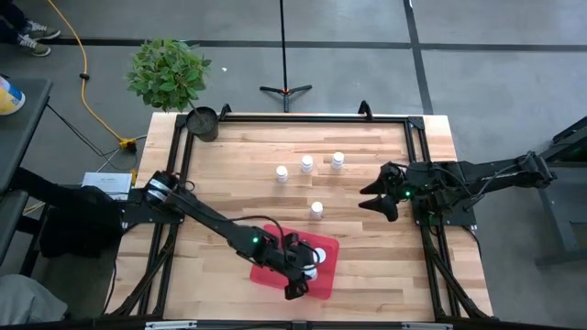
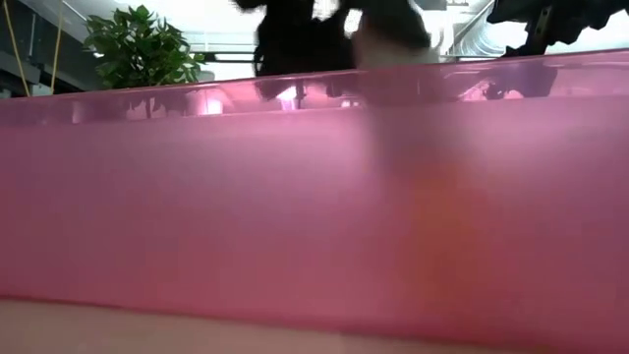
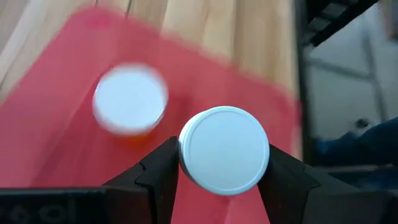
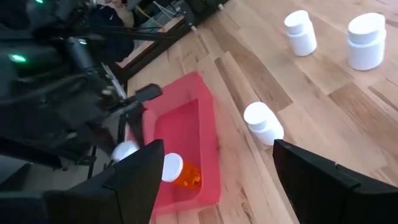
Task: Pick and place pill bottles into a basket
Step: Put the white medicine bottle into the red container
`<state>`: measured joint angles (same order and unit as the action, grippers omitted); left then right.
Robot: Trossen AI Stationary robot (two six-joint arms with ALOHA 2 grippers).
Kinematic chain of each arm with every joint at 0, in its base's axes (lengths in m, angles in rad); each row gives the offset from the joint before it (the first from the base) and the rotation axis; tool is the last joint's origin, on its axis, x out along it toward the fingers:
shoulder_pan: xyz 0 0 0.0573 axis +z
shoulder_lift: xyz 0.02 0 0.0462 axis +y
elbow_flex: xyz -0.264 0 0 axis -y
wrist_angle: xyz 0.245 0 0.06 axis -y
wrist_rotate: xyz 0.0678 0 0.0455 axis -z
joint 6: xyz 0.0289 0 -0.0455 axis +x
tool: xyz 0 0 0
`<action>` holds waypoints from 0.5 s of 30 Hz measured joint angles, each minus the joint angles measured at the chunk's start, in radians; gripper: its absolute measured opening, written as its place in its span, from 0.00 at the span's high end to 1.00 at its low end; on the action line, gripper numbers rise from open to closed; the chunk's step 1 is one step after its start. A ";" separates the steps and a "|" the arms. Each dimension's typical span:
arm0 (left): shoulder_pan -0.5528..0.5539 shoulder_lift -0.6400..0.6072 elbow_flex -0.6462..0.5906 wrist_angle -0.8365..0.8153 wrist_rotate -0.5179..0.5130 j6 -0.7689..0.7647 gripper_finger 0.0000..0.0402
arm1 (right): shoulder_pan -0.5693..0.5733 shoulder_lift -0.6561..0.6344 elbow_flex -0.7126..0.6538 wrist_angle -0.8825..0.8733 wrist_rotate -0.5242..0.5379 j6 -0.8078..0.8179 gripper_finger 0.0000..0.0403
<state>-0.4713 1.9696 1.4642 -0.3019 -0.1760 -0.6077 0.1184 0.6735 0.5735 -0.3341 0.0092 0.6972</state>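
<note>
Left gripper point(image 3: 222, 177) fingers clamp a white-capped pill bottle point(image 3: 224, 149), one dark finger point(image 3: 158, 171) touching each side of the cap. It hangs over the red basket point(image 1: 275, 240), in the basket's right half, about midway between front and back. A second bottle with an orange-amber body point(image 4: 180, 171) lies inside the basket, just beside the held one; its white cap shows blurred in the left wrist view. Basket sits on the wooden table point(image 1: 367, 266), near the front, left arm reaching across to it.

Right gripper point(image 1: 378, 195) hovers over the table's right side, fingers apart and empty. One loose bottle point(image 1: 316, 210) stands between basket and right gripper. Three more bottles point(image 1: 306, 164) stand in a loose row further back, well apart from the basket. Dark pot point(image 1: 203, 122) at back left corner, potted plant point(image 1: 168, 71) beyond it.
</note>
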 joint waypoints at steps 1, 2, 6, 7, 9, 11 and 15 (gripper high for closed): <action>0.000 0.008 -0.002 0.000 0.000 -0.001 0.46 | 0.000 0.000 0.000 0.003 -0.001 -0.004 0.28; 0.000 0.017 -0.001 0.019 0.001 -0.009 0.46 | 0.000 0.000 0.001 0.004 -0.001 -0.007 0.28; 0.000 0.032 0.001 0.011 0.005 -0.028 0.46 | 0.000 0.000 0.001 0.003 -0.001 -0.024 0.28; 0.000 0.038 0.003 0.014 0.005 -0.033 0.46 | 0.000 0.000 0.001 0.003 -0.002 -0.027 0.28; 0.000 0.044 -0.002 -0.005 0.004 -0.032 0.46 | 0.000 0.000 0.001 0.004 -0.004 -0.036 0.28; 0.005 0.060 0.003 0.022 0.003 -0.034 0.46 | 0.000 0.000 0.001 0.003 -0.004 -0.047 0.28; 0.015 0.075 0.001 0.023 0.022 -0.035 0.46 | 0.000 0.000 0.001 0.003 -0.004 -0.053 0.28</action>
<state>-0.4568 2.0451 1.4657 -0.2788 -0.1539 -0.6425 0.1184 0.6735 0.5747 -0.3313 0.0051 0.6439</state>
